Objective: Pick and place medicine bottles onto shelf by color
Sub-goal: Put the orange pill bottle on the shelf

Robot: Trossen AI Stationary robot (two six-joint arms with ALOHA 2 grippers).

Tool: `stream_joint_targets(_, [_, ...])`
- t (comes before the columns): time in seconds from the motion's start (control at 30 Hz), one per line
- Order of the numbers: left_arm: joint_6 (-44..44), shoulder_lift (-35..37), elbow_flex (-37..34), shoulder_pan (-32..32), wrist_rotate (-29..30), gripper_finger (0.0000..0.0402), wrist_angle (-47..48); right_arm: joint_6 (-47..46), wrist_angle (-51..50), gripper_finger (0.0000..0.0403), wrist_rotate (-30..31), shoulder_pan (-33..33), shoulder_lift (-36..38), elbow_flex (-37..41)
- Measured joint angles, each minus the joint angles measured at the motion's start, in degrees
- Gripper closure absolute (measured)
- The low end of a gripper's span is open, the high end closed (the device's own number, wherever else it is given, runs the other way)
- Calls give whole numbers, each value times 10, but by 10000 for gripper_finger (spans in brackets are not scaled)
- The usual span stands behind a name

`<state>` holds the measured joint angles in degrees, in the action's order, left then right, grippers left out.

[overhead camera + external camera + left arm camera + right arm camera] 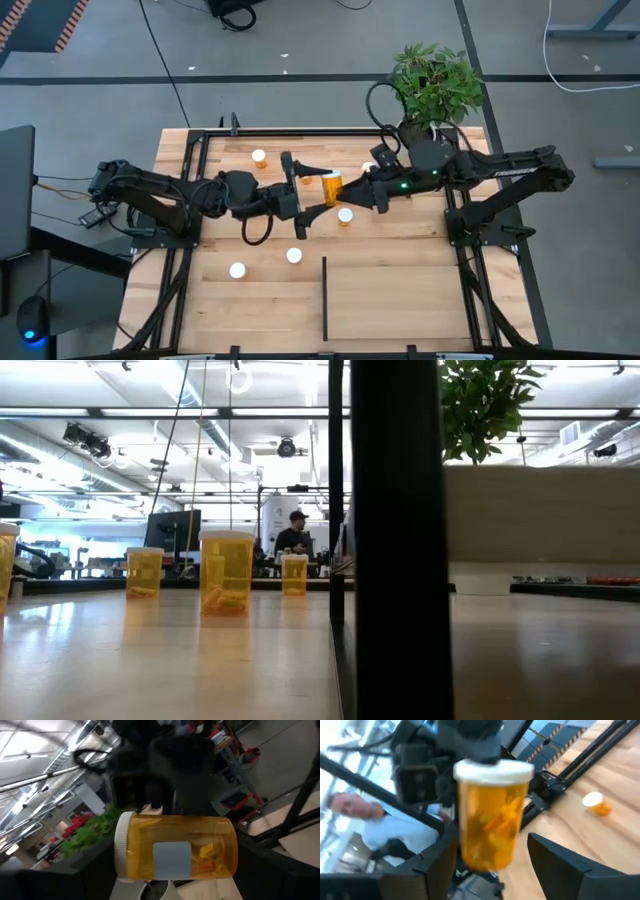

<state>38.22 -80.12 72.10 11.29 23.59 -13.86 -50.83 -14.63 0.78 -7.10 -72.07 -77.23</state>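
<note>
An orange medicine bottle with a white cap hangs above the middle of the table between both grippers. My left gripper reaches in from the left and is shut on it; the left wrist view shows the bottle lying crosswise right in front. My right gripper is open, its fingers standing just off either side of the bottle. Several more bottles stand on the table, e.g.. The shelf lies front right, beside its black strip.
A potted plant stands at the back right, close to the right arm. In the low view, orange bottles stand left of a black upright. A person is in the room far behind.
</note>
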Motion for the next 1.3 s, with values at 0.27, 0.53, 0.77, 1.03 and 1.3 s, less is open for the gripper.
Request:
stream_joint_targets(0.27, [0, 3, 0, 1, -1, 83, 1, 249, -79, 107, 48, 2, 83, -12])
stream_joint_targets(0.53, [199, 3, 0, 16, -1, 81, 46, 260, -79, 100, 108, 0, 82, -49])
stream_joint_targets(0.77, [350, 3, 0, 11, 10, 81, 63, 185, -60, 100, 53, -9, 9, -51])
stream_joint_targets(1.03, [412, 4, 1, 14, 44, 86, 61, 242, -21, 100, 67, -32, -17, -51])
stream_joint_targets(1.3, [435, 3, 1, 22, 41, 78, 51, 320, -17, 100, 112, -32, -13, -51])
